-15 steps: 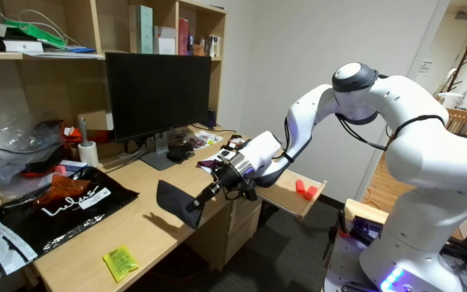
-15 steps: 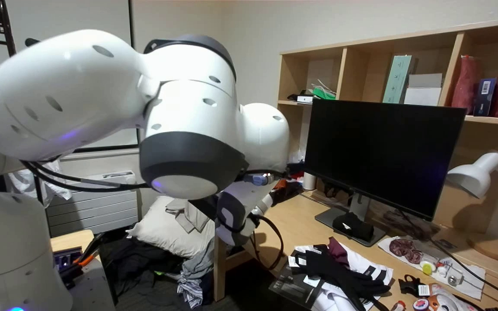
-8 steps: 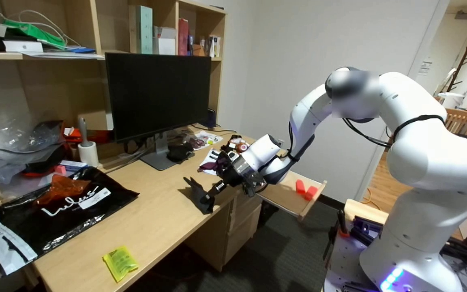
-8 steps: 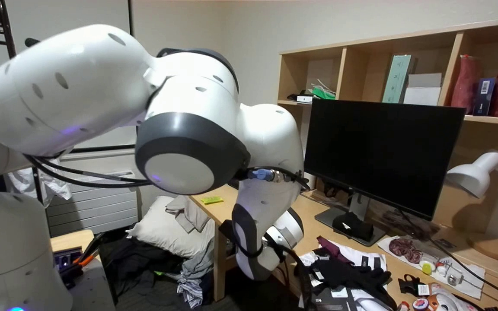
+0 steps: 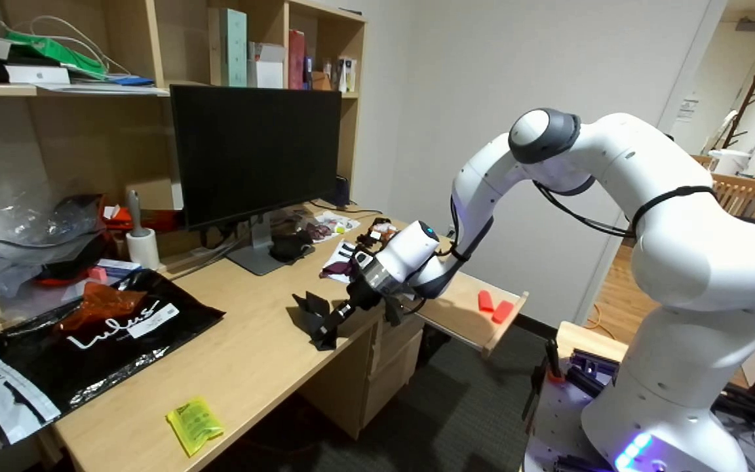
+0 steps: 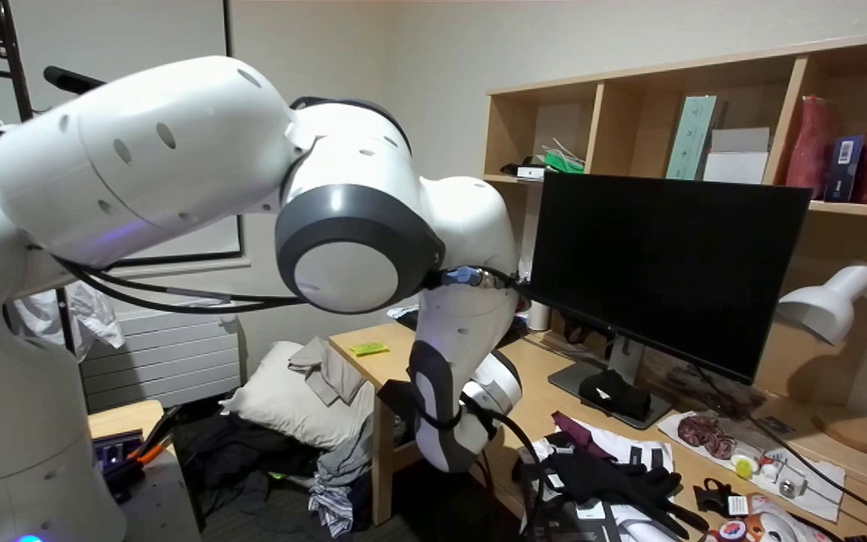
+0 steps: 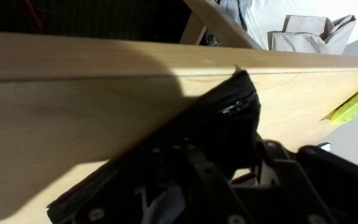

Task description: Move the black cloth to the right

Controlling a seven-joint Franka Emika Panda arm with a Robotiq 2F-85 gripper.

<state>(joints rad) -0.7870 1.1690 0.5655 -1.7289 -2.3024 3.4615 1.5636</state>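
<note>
The black cloth (image 5: pixel 312 305) stands bent and partly folded on the wooden desk, near its front edge, in an exterior view. It also shows in the wrist view (image 7: pixel 243 90), dark and tilted, beyond and between the fingers. My gripper (image 5: pixel 324 332) points down at the cloth, close above the desk surface. In the wrist view the two fingers (image 7: pixel 230 146) are apart, with the cloth at the gap between them. The dark cloth and dark fingers blend, so contact is hard to tell. In an exterior view the arm (image 6: pixel 452 361) hides the gripper.
A yellow-green pad (image 5: pixel 194 425) lies near the desk's front edge. A large black sheet with white markings (image 5: pixel 109 347) lies at the far end. A monitor (image 5: pixel 256 154) stands behind. Black gloves (image 6: pixel 614 482) lie on papers. An open drawer (image 5: pixel 466 305) holds red pieces.
A second ago the gripper held the cloth tilted above the desk. The arm has carried it down and towards the drawer side; the cloth now rests on the desk, and the fingers are apart.
</note>
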